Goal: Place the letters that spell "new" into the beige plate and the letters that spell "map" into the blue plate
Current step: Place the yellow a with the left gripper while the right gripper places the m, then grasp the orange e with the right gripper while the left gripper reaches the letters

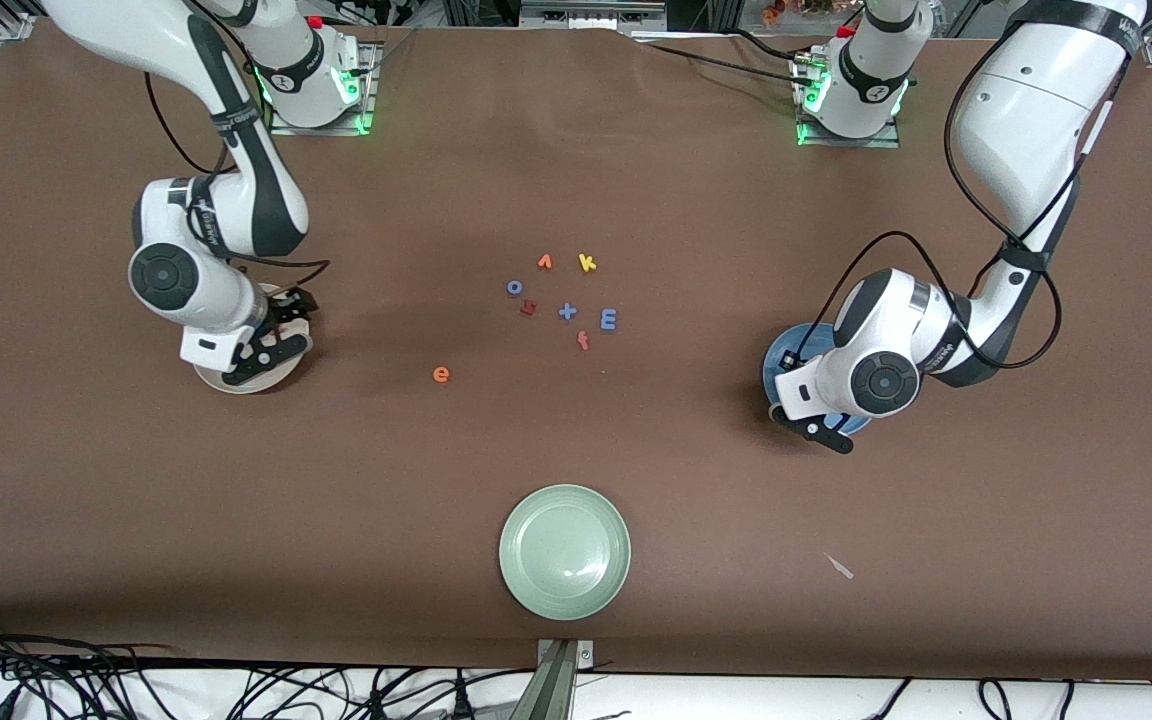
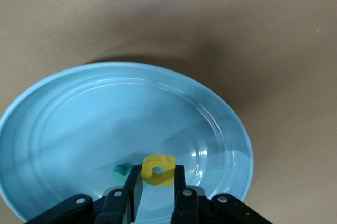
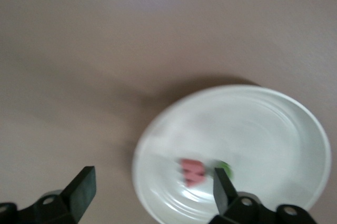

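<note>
The yellow "a" point(image 2: 158, 170) is pinched between the left gripper point(image 2: 158, 182) fingers just over the blue plate point(image 2: 63, 129), where the teal "p" point(image 2: 120, 171) lies. The pinkish-red "w" point(image 3: 192, 171) and green "n" point(image 3: 225, 169) lie in the beige plate point(image 3: 274, 124) under the spread-apart right gripper point(image 3: 152, 187). The orange "e" point(image 1: 441, 374) and blue "E" point(image 1: 608, 319) lie on the table point(image 1: 836, 620).

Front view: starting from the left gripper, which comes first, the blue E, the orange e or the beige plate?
From the left gripper, over the blue plate:
1. Blue E, in the middle cluster.
2. Orange e, lying alone.
3. Beige plate, at the right arm's end.
</note>
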Controlling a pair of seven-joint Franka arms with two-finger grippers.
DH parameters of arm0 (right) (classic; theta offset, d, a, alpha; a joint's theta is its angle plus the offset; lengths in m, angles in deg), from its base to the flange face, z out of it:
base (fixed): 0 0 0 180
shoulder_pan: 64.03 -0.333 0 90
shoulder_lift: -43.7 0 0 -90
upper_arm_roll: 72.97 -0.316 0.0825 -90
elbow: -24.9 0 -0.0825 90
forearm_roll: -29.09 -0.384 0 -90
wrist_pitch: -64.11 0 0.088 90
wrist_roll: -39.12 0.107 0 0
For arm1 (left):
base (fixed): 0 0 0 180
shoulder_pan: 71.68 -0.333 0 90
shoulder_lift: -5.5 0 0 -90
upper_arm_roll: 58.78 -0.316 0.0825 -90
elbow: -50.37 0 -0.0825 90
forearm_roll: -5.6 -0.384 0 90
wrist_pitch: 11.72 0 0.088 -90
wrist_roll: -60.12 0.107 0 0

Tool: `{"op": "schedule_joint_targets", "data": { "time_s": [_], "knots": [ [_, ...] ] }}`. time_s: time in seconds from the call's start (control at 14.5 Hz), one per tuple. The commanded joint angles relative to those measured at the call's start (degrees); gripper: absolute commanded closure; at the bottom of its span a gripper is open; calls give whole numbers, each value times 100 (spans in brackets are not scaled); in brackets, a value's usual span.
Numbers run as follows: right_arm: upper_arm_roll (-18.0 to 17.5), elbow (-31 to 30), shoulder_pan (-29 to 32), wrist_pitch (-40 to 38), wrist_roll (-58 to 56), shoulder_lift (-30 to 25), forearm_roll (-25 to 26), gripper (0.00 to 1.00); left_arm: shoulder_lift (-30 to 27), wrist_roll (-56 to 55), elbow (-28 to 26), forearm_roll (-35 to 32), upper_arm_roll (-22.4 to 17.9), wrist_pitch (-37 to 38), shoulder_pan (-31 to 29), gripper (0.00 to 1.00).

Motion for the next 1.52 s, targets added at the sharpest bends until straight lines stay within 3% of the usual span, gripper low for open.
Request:
{"op": "schedule_joint_targets", "data": {
  "time_s": [0.0, 0.21, 0.48, 0.83, 1.45],
  "knots": [
    [-416, 346, -30, -138, 996, 60, -137, 0, 20, -3, 148, -83, 61, 54, 23, 0],
    [-847, 654, -30, -94, 2173, 227, -146, 0, -6, -247, 174, -22, 236, 63, 180, 0],
    [-1445, 1295, -30, -59, 3819, 745, -146, 0, -6, -1459, 200, 189, 404, 54, 330, 0],
    [-1622, 1771, -100, 327, 4453, 1378, -287, 0, 274, -3111, 569, 550, 492, -209, 1120, 0],
    [-1622, 1859, -162, 758, 4560, 1792, -304, 2, 249, -3193, 622, 497, 474, -174, 999, 0]
  ]
}}
